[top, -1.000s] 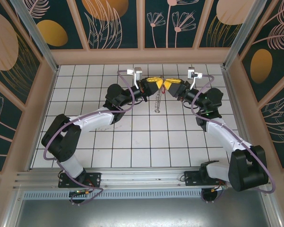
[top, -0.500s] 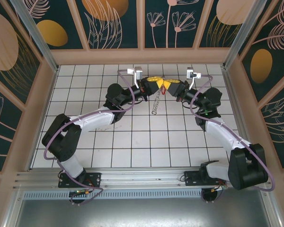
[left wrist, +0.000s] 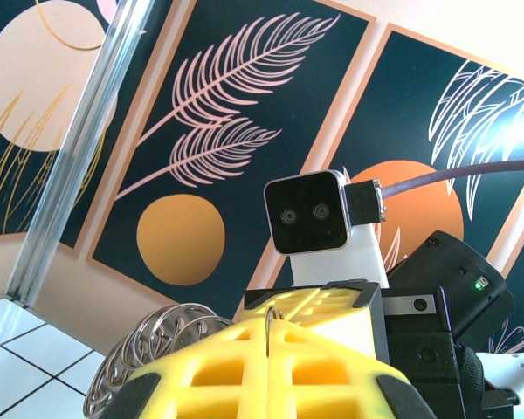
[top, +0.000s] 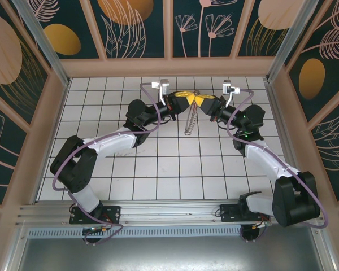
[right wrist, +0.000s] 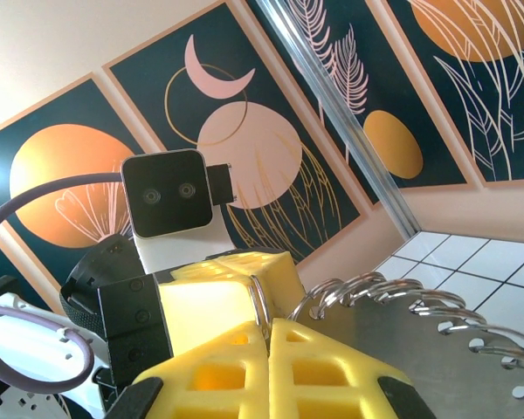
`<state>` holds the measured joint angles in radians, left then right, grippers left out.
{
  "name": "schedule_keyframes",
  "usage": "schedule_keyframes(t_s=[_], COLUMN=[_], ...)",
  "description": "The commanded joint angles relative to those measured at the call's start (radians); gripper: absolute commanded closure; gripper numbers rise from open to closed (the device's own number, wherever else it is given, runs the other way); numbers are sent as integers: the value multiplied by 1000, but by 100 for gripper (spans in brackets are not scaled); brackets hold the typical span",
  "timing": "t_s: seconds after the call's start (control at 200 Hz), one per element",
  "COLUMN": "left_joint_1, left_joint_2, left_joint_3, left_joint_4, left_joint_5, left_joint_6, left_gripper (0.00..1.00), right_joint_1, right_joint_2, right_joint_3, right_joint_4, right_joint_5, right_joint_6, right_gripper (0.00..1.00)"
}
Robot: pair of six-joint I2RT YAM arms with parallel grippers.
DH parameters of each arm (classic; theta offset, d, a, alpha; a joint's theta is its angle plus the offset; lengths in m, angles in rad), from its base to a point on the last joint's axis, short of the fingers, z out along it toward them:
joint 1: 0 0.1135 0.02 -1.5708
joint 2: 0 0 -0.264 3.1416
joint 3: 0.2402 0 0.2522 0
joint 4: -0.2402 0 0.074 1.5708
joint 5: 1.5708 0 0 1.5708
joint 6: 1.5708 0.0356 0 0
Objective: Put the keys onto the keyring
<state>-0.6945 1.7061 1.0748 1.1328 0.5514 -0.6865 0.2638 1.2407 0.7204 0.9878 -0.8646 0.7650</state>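
keyring (top: 188,121): thin metal loop, fringed with small silvery pieces
pose: held off the tiles (top: 158,169), hung downward
place: far middle

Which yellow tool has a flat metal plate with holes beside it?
The right tool: the plate lies beside it. The left tool has looped rings beside it.

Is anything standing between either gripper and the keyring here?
Nothing visible does. The left gripper and right gripper meet tip to tip above the table, each shut on the keyring, which dangles below them.
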Motion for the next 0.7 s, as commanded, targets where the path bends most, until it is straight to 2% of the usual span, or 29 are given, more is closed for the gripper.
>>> schedule_keyframes(t_s=[0.0, 0.14, 0.315, 0.54, 0.696], left_joint_1=[0, 13, 72, 109, 145], left_joint_2=[-6, -37, -107, -112, -65], left_joint_3=[22, 18, 7, 171, 270], left_joint_4=[53, -7, -123, -531, -707], left_joint_5=[-16, -43, -40, 95, 182], left_joint_6=[-5, 37, 113, 346, 440], left_gripper=[100, 81, 68, 62, 60], right_joint_1=[6, 0, -20, -41, -50], right_joint_2=[-14, -15, -12, 52, 138], right_joint_3=[16, 28, 78, 198, 302], right_joint_4=[7, -60, -239, -511, -679], right_joint_5=[14, 5, -35, -109, -148], right_joint_6=[-26, -73, -201, -427, -569], right_gripper=[100, 100, 100, 100, 100])
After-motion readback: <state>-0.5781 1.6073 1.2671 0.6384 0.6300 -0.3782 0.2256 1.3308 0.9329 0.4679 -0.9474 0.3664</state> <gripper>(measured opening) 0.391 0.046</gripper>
